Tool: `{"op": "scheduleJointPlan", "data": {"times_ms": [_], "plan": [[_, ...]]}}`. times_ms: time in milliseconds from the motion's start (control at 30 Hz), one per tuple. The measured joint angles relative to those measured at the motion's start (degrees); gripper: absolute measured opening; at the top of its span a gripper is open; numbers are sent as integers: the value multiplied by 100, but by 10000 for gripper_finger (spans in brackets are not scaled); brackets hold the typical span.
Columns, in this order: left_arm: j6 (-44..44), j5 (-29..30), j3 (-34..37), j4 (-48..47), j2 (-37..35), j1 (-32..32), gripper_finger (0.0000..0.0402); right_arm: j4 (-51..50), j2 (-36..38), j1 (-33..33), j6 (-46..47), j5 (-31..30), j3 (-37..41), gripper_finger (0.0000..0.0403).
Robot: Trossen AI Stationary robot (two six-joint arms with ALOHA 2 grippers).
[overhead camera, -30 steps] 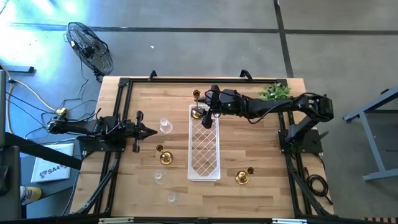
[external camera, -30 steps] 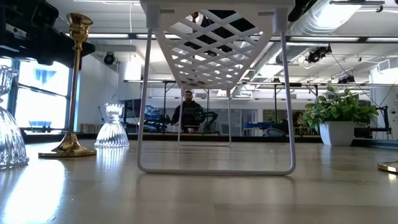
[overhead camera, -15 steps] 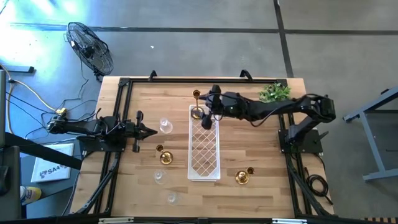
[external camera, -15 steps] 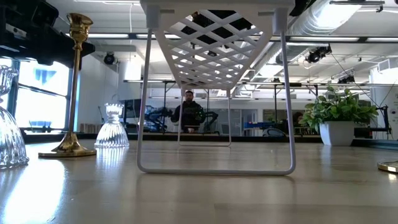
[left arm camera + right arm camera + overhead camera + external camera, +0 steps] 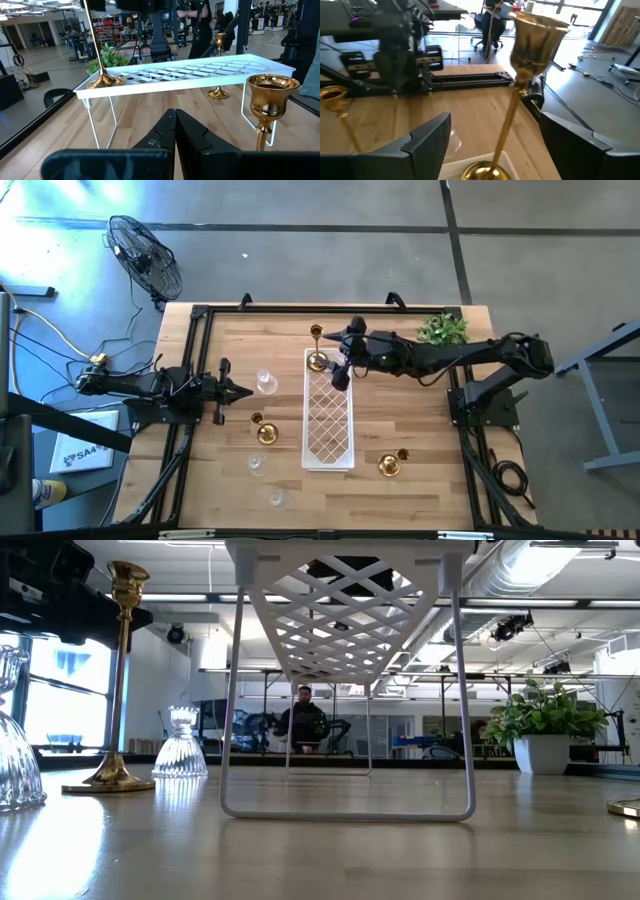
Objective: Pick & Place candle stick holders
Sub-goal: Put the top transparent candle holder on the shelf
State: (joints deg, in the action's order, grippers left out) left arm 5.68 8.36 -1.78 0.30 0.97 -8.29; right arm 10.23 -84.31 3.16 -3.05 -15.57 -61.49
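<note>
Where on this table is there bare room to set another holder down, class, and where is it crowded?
Free: most of the white lattice tray, below the tall brass holder at its far end; also the bare wood between tray and right arm base, above the brass holder. Crowded: left of the tray, where the glass holders and another brass one cluster, and around the open right gripper.

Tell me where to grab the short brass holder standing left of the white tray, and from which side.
Grip the short brass holder by its narrow stem, just under the cup. It stands upright on the table, clear of the white tray, so a level approach from the left gripper side probably suits best; the cup's flare should stop slipping.
</note>
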Motion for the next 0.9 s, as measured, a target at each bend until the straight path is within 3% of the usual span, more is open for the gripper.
{"op": "scheduleJointPlan", "data": {"times_ms": [267, 433, 900], "plan": [[2, 0, 0, 1, 2, 1, 1, -696, 424, -306, 186, -17, 0, 299], [0, 0, 0, 1, 2, 1, 1, -1126, 603, -622, 305, 316, 0, 299], [0, 0, 0, 4, 1, -1, 1, -1119, 604, -1240, 560, 254, 11, 299]]}}
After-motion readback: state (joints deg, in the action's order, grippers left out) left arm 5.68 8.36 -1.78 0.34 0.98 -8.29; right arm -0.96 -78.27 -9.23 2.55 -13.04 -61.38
